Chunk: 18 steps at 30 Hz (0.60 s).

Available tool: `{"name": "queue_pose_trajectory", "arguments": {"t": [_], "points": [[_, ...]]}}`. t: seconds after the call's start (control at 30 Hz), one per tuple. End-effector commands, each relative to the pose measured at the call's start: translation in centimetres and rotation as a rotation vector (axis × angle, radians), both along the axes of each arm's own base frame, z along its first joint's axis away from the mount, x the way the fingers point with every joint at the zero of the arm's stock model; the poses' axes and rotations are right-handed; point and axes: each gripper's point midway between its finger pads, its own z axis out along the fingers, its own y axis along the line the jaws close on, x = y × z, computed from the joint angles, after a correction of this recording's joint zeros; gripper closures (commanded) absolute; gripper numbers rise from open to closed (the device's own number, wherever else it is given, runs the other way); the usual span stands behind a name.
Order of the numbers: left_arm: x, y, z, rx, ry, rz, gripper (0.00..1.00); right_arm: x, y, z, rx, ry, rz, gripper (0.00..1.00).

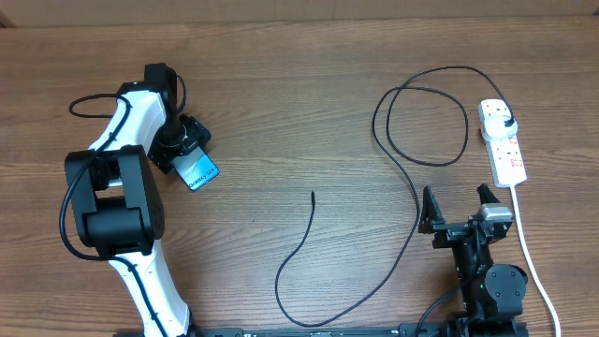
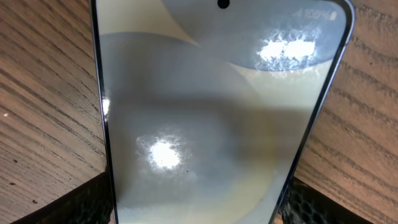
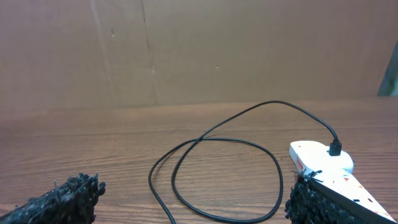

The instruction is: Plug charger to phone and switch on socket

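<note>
The phone (image 1: pixel 197 171) lies at the left of the table, its blue screen facing up. It fills the left wrist view (image 2: pixel 211 112). My left gripper (image 1: pixel 184 148) is closing on the phone, one finger against each long edge (image 2: pixel 194 208). The charger is a thin black cable (image 1: pixel 412 197). Its plug head (image 1: pixel 506 123) sits in the white socket strip (image 1: pixel 508 154) at the right. Its free connector tip (image 1: pixel 313 195) lies mid-table, apart from the phone. My right gripper (image 1: pixel 459 208) is open and empty, near the cable loop (image 3: pixel 217 143) and the socket (image 3: pixel 323 165).
The strip's white cord (image 1: pixel 530 257) runs down the right side past the right arm's base. A black cable loop (image 1: pixel 426 117) lies left of the strip. A brown cardboard wall (image 3: pixel 186 50) stands behind the table.
</note>
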Motion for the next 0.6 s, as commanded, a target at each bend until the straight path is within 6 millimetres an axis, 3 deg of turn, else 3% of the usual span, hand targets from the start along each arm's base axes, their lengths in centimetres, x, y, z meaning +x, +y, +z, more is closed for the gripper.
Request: {"name": "queue_pose_trajectory", "arguments": {"t": [0.0, 0.57], "points": [[-0.78, -0.43, -1.23, -0.005, 0.041, 0.008, 0.19, 0.02, -0.03, -0.19, -0.002, -0.004, -0.004, 0.00], [-0.78, -0.43, -1.23, -0.005, 0.041, 0.008, 0.24, 0.02, -0.03, -0.19, -0.002, -0.004, -0.004, 0.00]]}}
